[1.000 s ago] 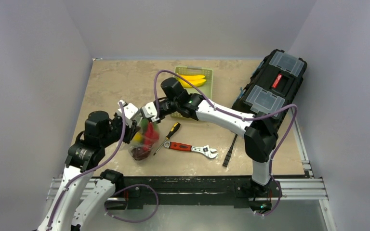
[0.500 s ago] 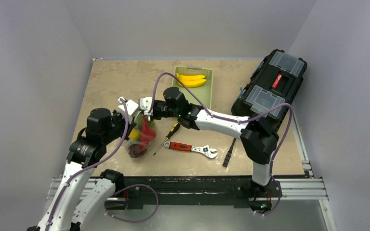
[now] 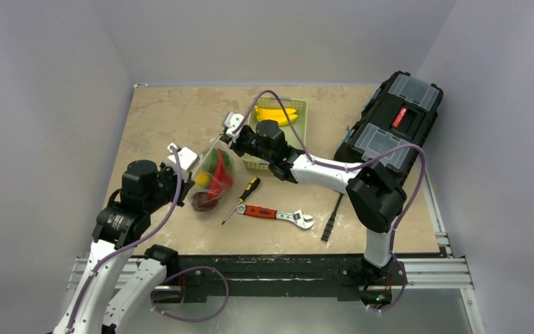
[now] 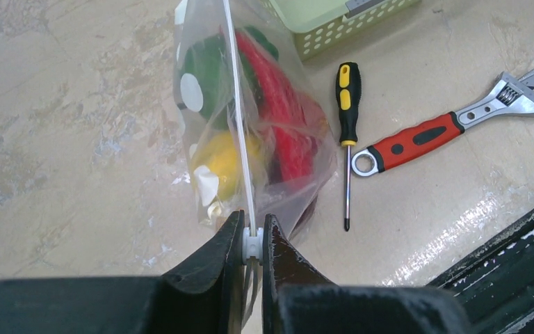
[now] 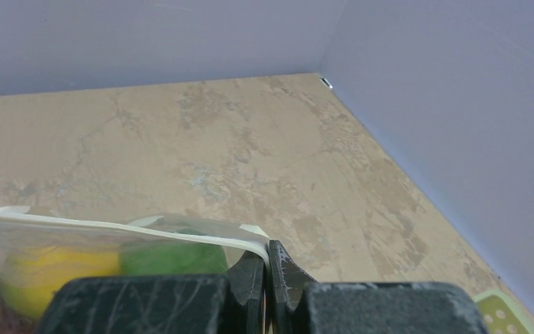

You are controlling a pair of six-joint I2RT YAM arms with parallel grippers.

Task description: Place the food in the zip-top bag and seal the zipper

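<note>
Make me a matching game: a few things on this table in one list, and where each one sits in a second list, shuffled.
Things:
1. bananas
2. bag
3. wrench
4. toolbox

Places:
A. lying beside the screwdriver
B. pinched at both ends by the jaws
C. in the basket
D. at the right edge of the table

Pairs: 1-C, 2-B, 3-A, 4-D
</note>
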